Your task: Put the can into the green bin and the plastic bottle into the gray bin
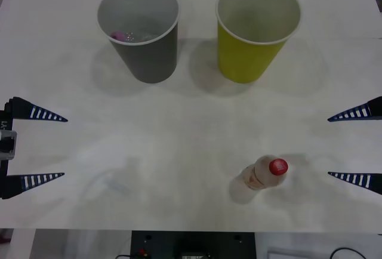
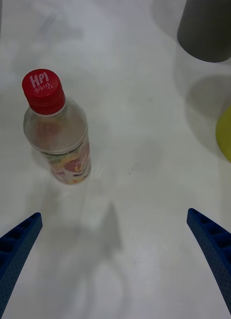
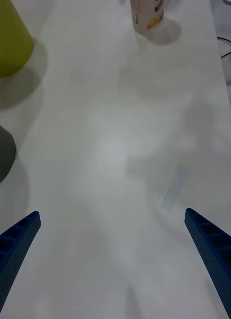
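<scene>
Plastic bottle [image 1: 262, 177] stands upright near our right gripper [image 1: 356, 146] — both it and the left gripper [image 1: 34, 148] wide open, holding nothing — and we may tip it, since it is narrow, before reaching the gray bin [image 1: 143, 38].

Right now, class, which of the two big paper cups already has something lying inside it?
The gray bin, on the robot's left: a small pink-capped item lies inside. The green bin beside it looks empty.
</scene>
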Motion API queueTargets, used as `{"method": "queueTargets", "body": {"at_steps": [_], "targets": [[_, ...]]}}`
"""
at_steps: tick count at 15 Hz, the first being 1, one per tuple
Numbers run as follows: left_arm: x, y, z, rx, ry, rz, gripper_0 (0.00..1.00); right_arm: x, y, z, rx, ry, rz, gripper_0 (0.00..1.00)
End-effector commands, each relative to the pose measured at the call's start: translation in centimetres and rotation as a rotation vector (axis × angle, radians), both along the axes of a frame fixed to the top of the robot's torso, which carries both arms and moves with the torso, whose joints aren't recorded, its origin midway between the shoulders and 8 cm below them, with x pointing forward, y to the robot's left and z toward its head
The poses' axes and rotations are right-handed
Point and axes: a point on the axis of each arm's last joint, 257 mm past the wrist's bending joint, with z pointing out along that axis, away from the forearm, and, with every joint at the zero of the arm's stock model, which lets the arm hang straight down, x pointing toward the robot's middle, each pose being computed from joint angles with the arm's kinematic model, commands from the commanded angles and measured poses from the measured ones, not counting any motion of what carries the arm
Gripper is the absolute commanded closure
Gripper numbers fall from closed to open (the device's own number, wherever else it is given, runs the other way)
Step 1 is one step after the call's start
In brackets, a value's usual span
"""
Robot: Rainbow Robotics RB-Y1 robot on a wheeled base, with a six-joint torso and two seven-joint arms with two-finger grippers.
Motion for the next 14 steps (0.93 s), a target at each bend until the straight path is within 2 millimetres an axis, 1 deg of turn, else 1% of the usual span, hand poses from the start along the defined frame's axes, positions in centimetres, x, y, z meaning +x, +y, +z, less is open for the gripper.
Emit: {"method": "queueTargets", "body": {"at_steps": [1,2,4,6,11,14], "targets": [[0.0,0.0,0.0,0.0,0.0,0.0,0.0,0.0,0.0,0.0,0.0,0.0,0.0,0.0],[0.0,0.0,0.0,0.0,0.0,0.0,0.0,-1.0,0.3,-1.4,0.019,0.042,-0.002,0.0],[0.0,0.0,0.0,0.0,0.0,0.0,0.0,-1.2,0.6,-1.1,0.038,0.052,0.006,0.0],[0.0,0.0,0.0,0.0,0.0,0.0,0.0,-1.2,0.4,-1.1,0.034,0.046,0.011,0.0],[0.0,0.0,0.0,0.0,0.0,0.0,0.0,-1.6,-0.6,-2.3,0.057,0.002,0.068,0.0],[0.0,0.0,0.0,0.0,0.0,0.0,0.0,-2.0,-0.1,-3.3,0.09,-0.02,0.105,0.0]]}}
